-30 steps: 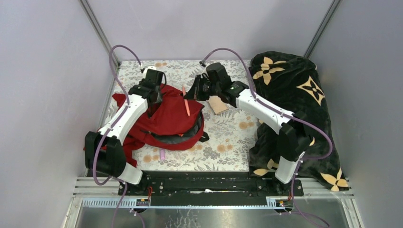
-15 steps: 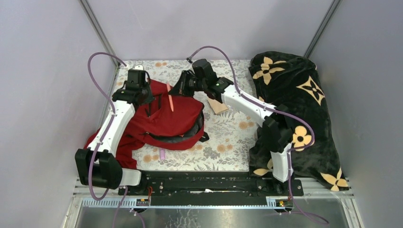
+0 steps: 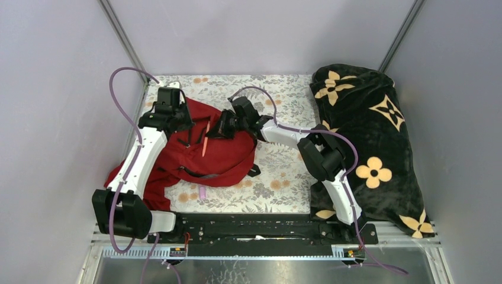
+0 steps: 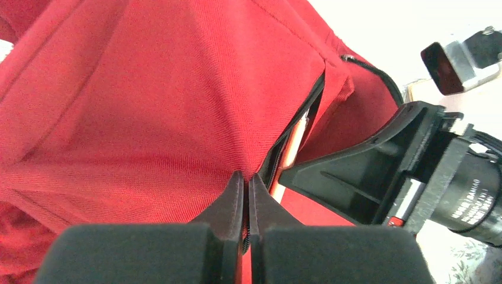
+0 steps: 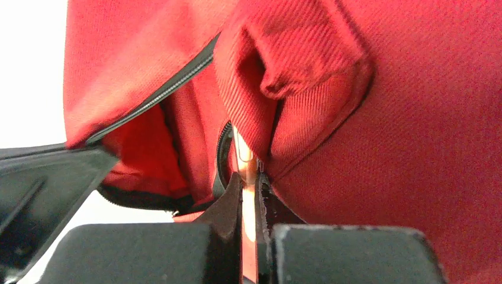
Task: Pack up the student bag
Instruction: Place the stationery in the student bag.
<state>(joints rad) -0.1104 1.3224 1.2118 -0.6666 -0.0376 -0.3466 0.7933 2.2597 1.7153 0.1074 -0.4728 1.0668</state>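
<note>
Pinching a fold of the one red backpack [image 3: 219, 157] beside its zip with the left gripper [image 4: 245, 177], pressed together on the cloth. Clamping one orange pencil [image 5: 245, 163] in the right gripper [image 5: 250, 180], tip inside the opening. Slumped on the table's [image 3: 284, 171] left half, apart from one black flowered blanket [image 3: 367, 136].

My desk [image 3: 278, 195] wears a pale cloth [image 3: 290, 89] printed with grey leaves and orange blossoms, shut in on three sides by plain lavender-grey walls [image 3: 260, 35] with metal posts [image 3: 121, 38] at the far corners. A black blanket [image 3: 379, 136] with tan flowers lies heaped along the desk's right side, and an aluminium rail [image 3: 408, 232] crosses its near edge.
</note>
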